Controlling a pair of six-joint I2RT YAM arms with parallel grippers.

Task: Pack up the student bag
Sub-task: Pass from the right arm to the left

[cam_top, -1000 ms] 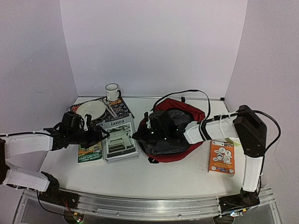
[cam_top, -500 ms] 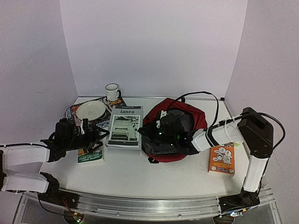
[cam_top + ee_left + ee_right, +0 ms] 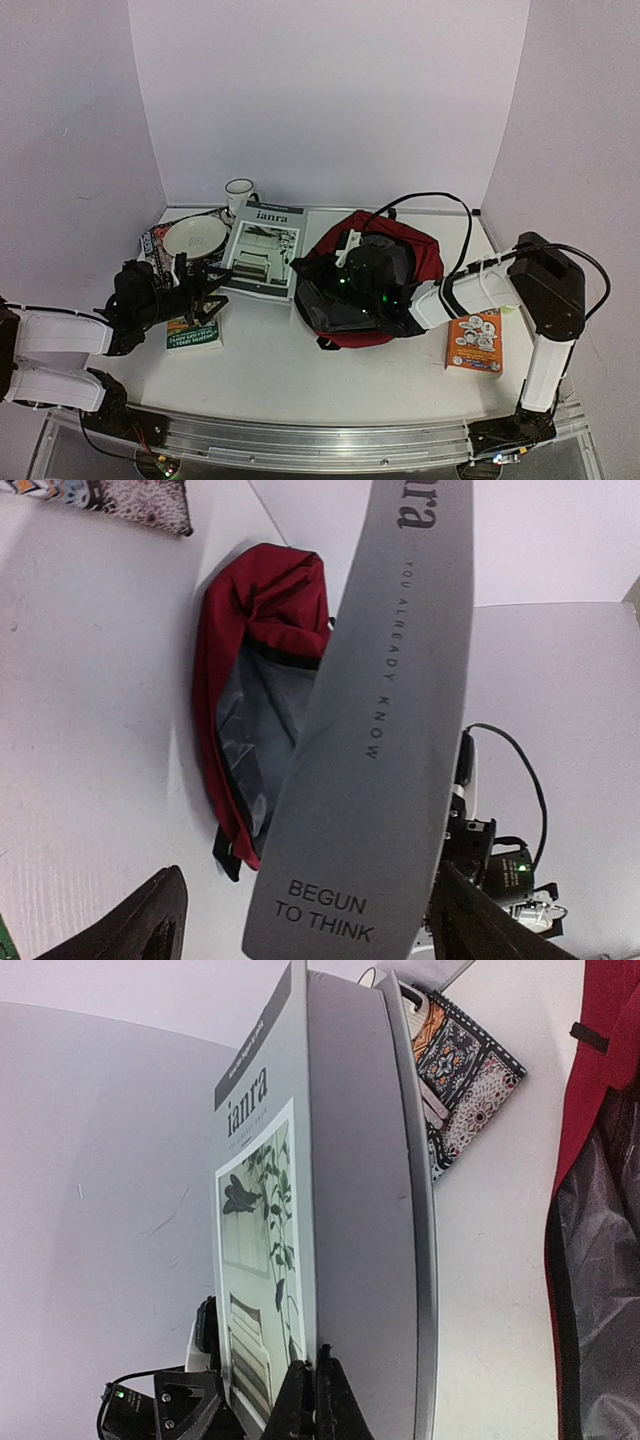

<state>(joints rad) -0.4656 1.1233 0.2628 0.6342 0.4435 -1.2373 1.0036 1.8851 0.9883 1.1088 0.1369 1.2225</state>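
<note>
The student bag point(image 3: 425, 262) is dark red with a grey lining and lies open at mid-table, partly under my right arm. It also shows in the left wrist view point(image 3: 265, 590) and the right wrist view point(image 3: 600, 1060). My right gripper point(image 3: 298, 270) is shut on the front cover edge of the grey "ianra" book point(image 3: 262, 250) and holds it tilted up off the table, left of the bag. The right wrist view shows the pinch point(image 3: 315, 1398) on the book point(image 3: 360, 1210). My left gripper point(image 3: 207, 292) is open, and the book's grey back point(image 3: 380, 740) hangs between its spread fingers point(image 3: 140, 930).
A white plate point(image 3: 195, 236) lies on a patterned placemat point(image 3: 150, 243) at the back left, with a mug point(image 3: 239, 195) behind it. A green book point(image 3: 193, 333) lies under my left gripper. An orange book point(image 3: 475, 340) lies right of the bag.
My right gripper has lifted the grey book off the table and carried it back and up, tilted. My left gripper has drawn back a little to the left.
</note>
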